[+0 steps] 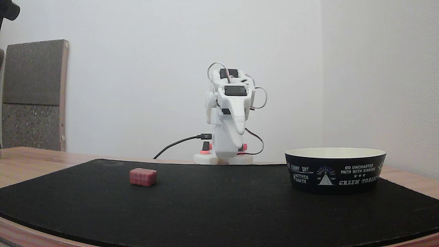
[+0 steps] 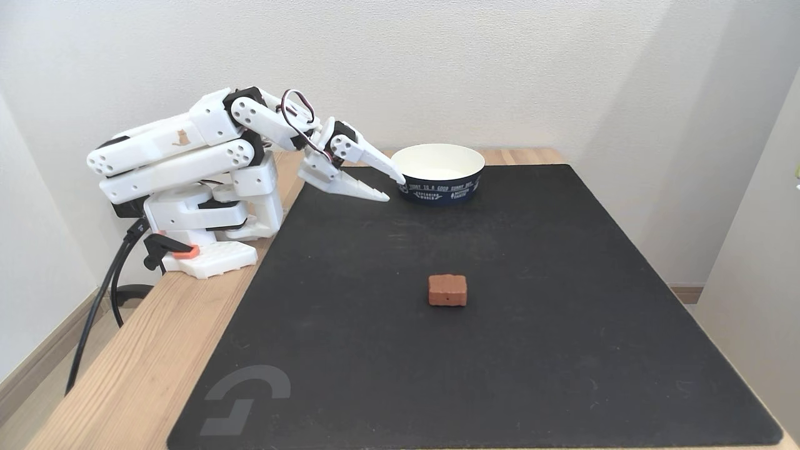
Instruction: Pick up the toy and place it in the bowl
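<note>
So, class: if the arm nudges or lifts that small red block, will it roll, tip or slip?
The toy probably slides, not rolls: it lies on a flat face. It looks squat, so tipping seems unlikely. Its rounded edges might let it slip.

The arm (image 2: 187, 150) is showing white plastic shells, black servo blocks, looping red-and-white wires, a small cat marking and orange clamps; its tool (image 2: 395, 190) is wearing long pointed white fingers.

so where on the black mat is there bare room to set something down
Most of the black mat is bare. The widest free patches are between the toy and the mat's near edge, and the right side past the toy in the fixed view from above. The middle of the far edge is crowded: the bowl sits there with the gripper hanging open beside it.
</note>
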Controlling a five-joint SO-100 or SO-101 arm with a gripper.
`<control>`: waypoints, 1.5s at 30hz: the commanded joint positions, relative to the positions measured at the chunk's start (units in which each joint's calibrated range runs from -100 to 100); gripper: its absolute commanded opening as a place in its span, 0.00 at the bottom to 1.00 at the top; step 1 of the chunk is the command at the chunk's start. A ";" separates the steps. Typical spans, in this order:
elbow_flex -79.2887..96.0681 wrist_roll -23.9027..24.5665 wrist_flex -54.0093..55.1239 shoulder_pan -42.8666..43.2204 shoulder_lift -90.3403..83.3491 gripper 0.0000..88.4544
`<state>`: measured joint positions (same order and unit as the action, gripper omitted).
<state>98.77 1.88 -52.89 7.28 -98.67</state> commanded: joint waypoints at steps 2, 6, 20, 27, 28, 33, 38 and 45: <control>0.69 0.10 -0.37 0.29 -0.75 0.02; 0.69 0.10 -0.37 0.29 -0.75 0.03; 0.69 -0.21 -0.37 0.20 -0.75 0.03; 0.69 -0.21 -0.37 0.20 -0.75 0.03; 0.69 -0.21 -0.37 0.20 -0.75 0.03; 0.69 -0.31 -0.37 0.20 -0.75 0.07; 0.69 -0.10 -0.20 0.20 -0.75 0.35; 0.42 0.05 0.39 -1.39 -0.08 0.43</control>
<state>98.77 1.88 -52.89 6.78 -98.67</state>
